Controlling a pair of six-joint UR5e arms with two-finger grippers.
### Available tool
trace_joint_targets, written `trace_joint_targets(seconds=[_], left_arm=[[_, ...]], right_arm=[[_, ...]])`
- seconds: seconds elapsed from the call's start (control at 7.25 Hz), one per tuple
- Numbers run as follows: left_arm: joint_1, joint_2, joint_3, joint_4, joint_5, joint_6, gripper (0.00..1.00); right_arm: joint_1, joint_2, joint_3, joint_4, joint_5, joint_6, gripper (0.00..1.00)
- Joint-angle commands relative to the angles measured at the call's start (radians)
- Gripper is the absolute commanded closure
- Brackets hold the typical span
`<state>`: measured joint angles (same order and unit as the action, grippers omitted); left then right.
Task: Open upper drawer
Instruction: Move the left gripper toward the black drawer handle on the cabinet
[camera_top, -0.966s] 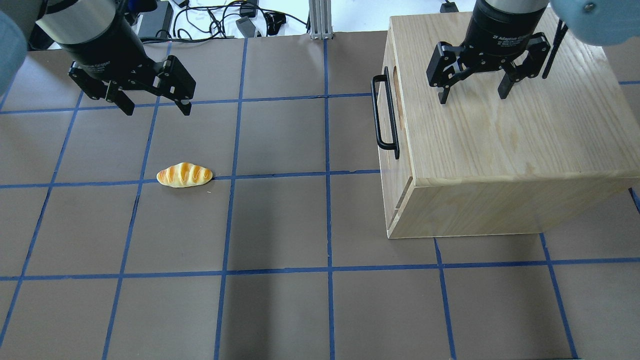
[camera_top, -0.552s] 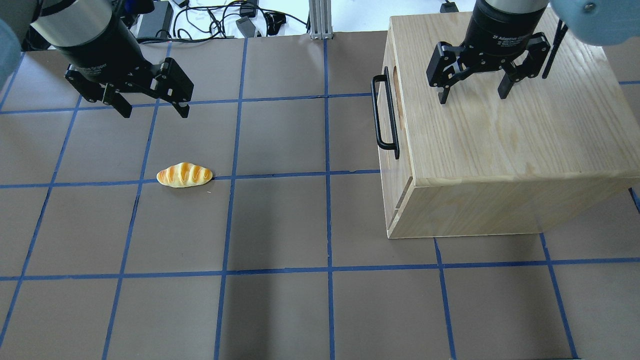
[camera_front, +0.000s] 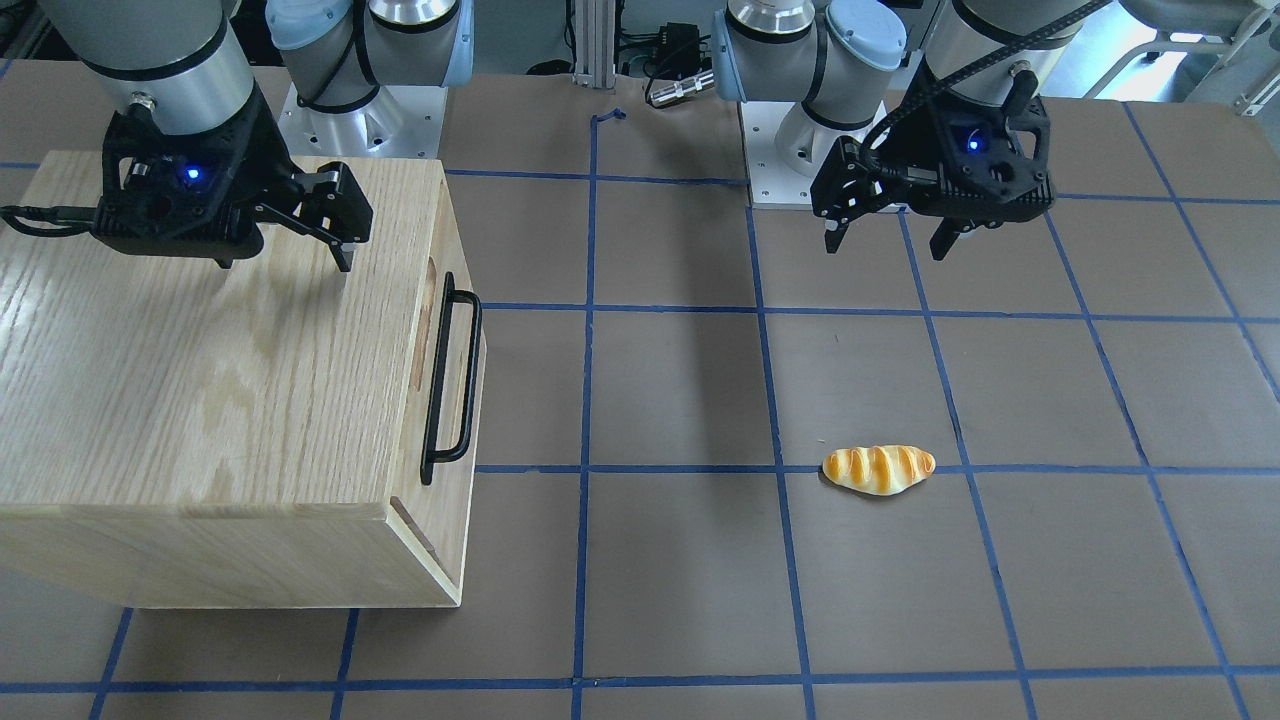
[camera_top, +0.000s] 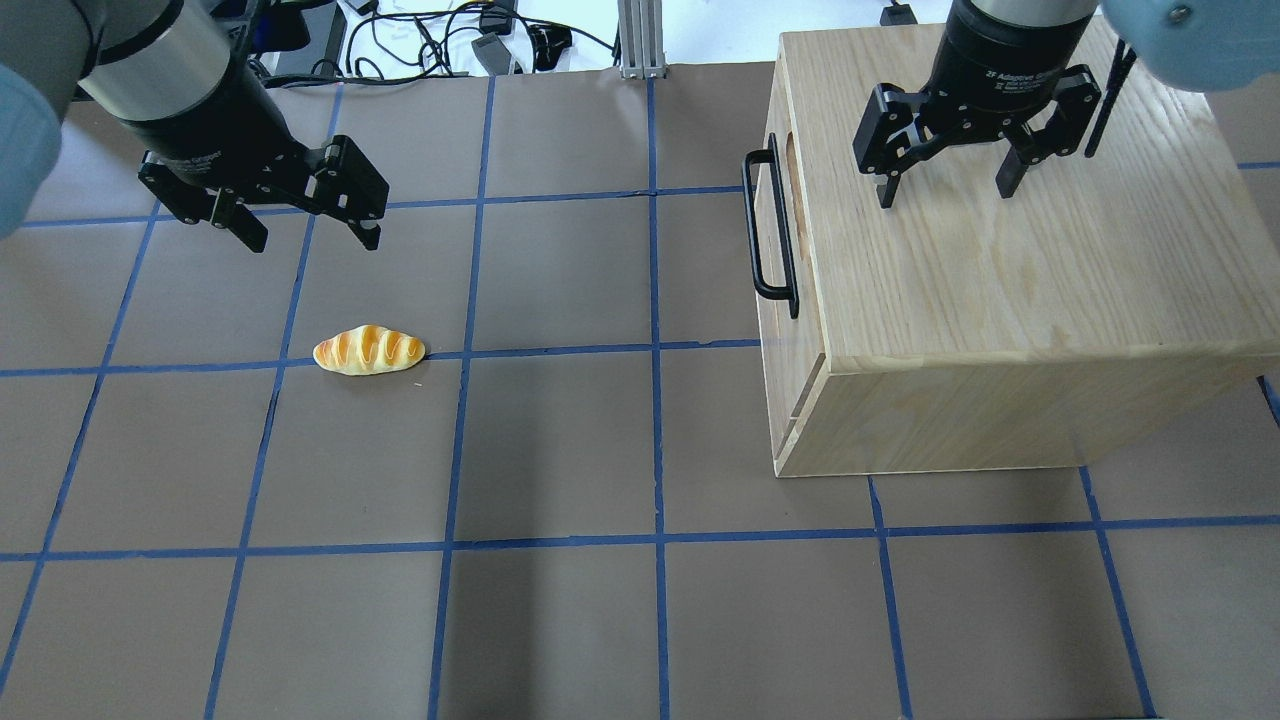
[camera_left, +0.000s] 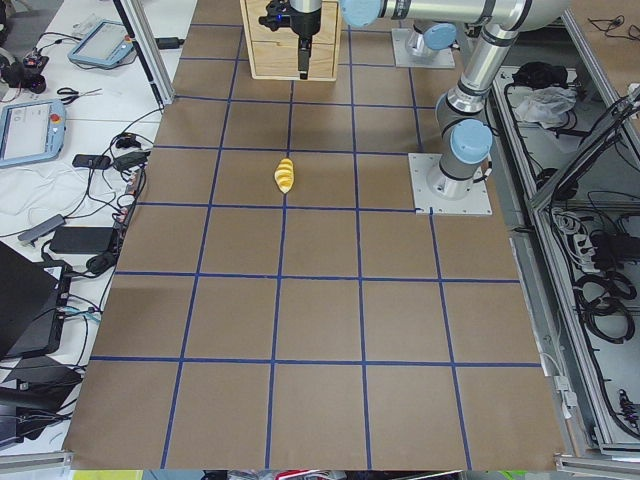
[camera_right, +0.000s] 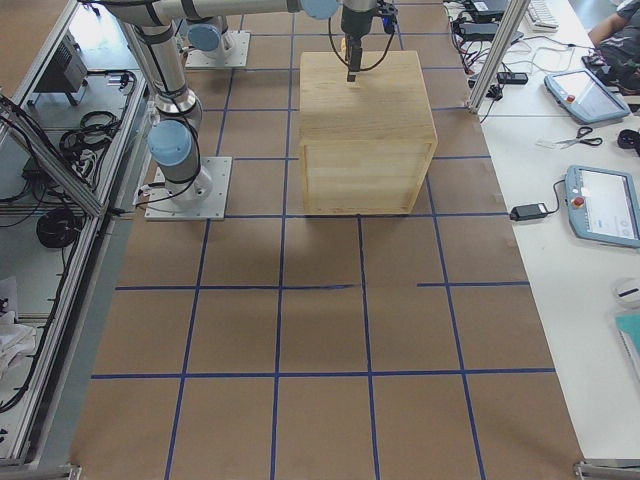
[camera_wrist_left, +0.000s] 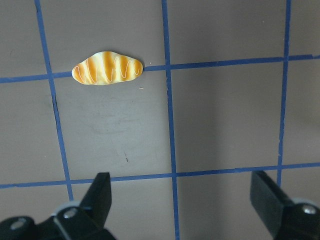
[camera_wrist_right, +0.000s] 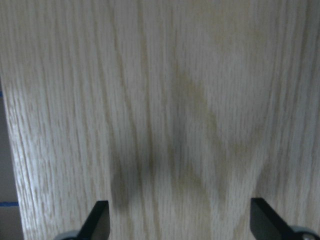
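A brown table (camera_top: 560, 620) gridded with blue tape carries an oak cabinet (camera_top: 1000, 300). A bread roll (camera_top: 369, 351) lies well off the cabinet's handle side. The upper drawer (camera_front: 450, 370) sits shut, flush in the cabinet's front. The left gripper (camera_top: 313, 238) hangs beyond the roll, spread wide and empty. Over the cabinet's top, the right gripper (camera_top: 945, 195) gapes, holding nothing.

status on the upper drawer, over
Left gripper open over table, right gripper open above cabinet. Upper drawer shut, handle untouched. Bread well clear.

Cabinet (camera_top: 1000, 280): light wood w/ visible grain, matt. Handle (camera_top: 754, 225): black, smooth, slight sheen. Table (camera_top: 560, 450): matt brown sheet, blue tape lines. Bun (camera_top: 369, 350): glossy.
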<state>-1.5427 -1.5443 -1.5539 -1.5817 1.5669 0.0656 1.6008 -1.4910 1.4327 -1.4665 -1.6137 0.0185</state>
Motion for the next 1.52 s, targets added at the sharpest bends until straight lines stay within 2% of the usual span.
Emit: trace_joint_targets(seconds=[0.0, 0.14, 0.69, 0.83, 0.97, 1.1, 1.38], left_arm=[[-0.008, -0.04, 0.055, 0.003, 0.028, -0.085, 0.0], [-0.022, -0.072, 0.069, 0.015, -0.014, -0.136, 0.0], [-0.17, -0.223, 0.068, 0.308, -0.322, -0.413, 0.0], [-0.212, -0.253, 0.061, 0.353, -0.435, -0.479, 0.0], [-0.247, -0.292, 0.06, 0.42, -0.474, -0.493, 0.0], [-0.293, -0.321, 0.06, 0.468, -0.473, -0.516, 0.0], [-0.315, -0.356, 0.049, 0.532, -0.462, -0.543, 0.0]], right_arm=[[0.001, 0.0, 0.0, 0.0, 0.0, 0.0, 0.0], [0.001, 0.0, 0.0, 0.0, 0.0, 0.0, 0.0], [0.001, 0.0, 0.0, 0.0, 0.0, 0.001, 0.0], [0.001, 0.0, 0.0, 0.0, 0.0, 0.001, 0.0], [0.001, 0.0, 0.002, 0.0, 0.0, 0.0, 0.0], [-0.001, 0.0, 0.0, 0.0, 0.0, 0.001, 0.0], [0.001, 0.0, 0.002, 0.0, 0.0, 0.001, 0.0]])
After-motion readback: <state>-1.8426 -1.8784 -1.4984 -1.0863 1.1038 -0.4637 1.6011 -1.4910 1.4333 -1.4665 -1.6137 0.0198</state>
